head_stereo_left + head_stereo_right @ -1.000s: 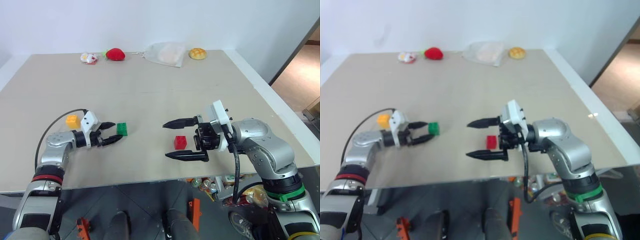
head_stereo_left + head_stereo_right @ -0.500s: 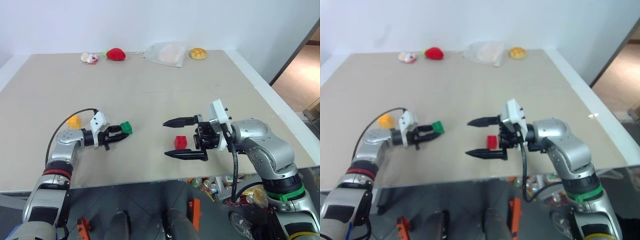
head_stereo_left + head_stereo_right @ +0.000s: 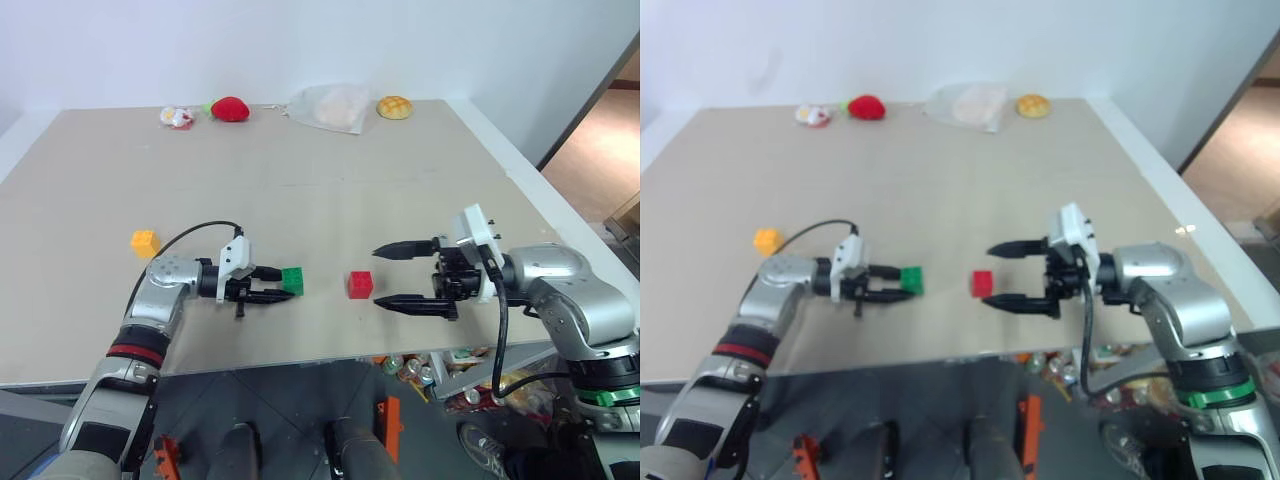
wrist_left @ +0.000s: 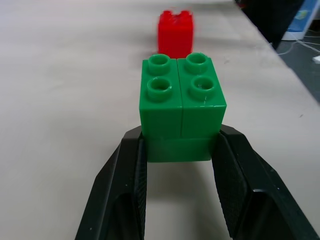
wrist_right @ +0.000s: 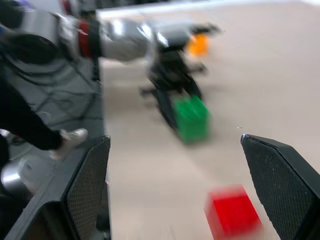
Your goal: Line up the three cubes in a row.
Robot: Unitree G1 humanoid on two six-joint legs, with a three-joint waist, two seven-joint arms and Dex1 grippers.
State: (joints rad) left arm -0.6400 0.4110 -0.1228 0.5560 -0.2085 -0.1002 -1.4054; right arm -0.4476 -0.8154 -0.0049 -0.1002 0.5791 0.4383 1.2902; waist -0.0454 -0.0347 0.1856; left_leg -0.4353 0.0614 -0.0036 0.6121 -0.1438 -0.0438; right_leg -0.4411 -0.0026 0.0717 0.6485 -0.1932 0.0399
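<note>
My left gripper (image 3: 283, 285) is shut on the green cube (image 3: 294, 279), low over the table near the front. In the left wrist view its black fingers (image 4: 120, 195) clamp the green cube (image 4: 182, 107) by its lower sides, studs up. The red cube (image 3: 360, 285) stands just beyond it, a short gap to the right, also as the red cube (image 4: 175, 32). The yellow-orange cube (image 3: 145, 242) sits alone at the left. My right gripper (image 3: 380, 278) is open and empty, fingertips just right of the red cube.
Along the table's far edge lie a small red-and-white thing (image 3: 178, 117), a strawberry plush (image 3: 231, 108), a clear bag (image 3: 330, 108) and a bun toy (image 3: 395, 106). The table's front edge (image 3: 300, 362) runs close below both grippers. A person's leg and shoe (image 5: 65, 140) stand beyond it.
My left gripper shut on the green cube and carried it right, close to the red cube. My right gripper, still open, drew back to the right off the red cube.
</note>
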